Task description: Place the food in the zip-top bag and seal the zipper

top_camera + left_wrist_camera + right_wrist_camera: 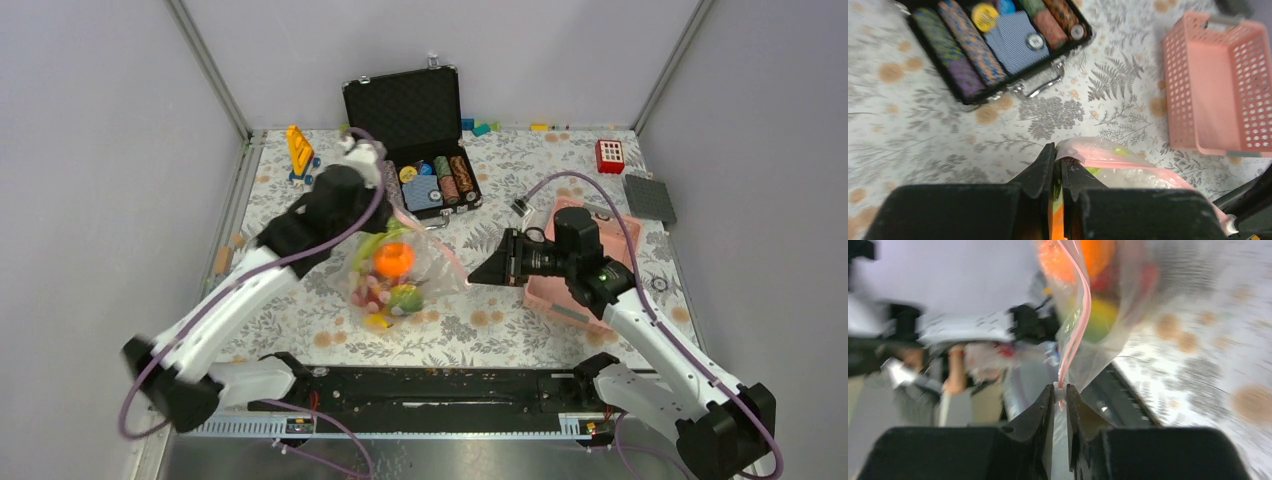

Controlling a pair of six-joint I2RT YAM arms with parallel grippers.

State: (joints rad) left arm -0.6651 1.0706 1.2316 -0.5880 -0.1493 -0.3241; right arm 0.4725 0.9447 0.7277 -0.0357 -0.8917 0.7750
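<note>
The clear zip-top bag (415,285) hangs lifted between my two grippers. Inside it are the food pieces: an orange (393,258), a green round fruit (405,297), a lemon (377,321) and small red pieces (368,292). My left gripper (372,240) is shut on the bag's left corner at the pink strip, which shows in the left wrist view (1059,154). The pink zipper (1148,167) runs off to the right. My right gripper (472,280) is shut on the white slider at the zipper's other end (1060,390). The zipper (1078,325) leads up to the blurred food (1098,315).
An open black case of poker chips (420,150) stands behind the bag. The pink slatted basket (625,232) lies under my right arm and also shows in the left wrist view (1218,85). A yellow toy (300,150), a red block (609,155) and a grey plate (650,197) sit at the back.
</note>
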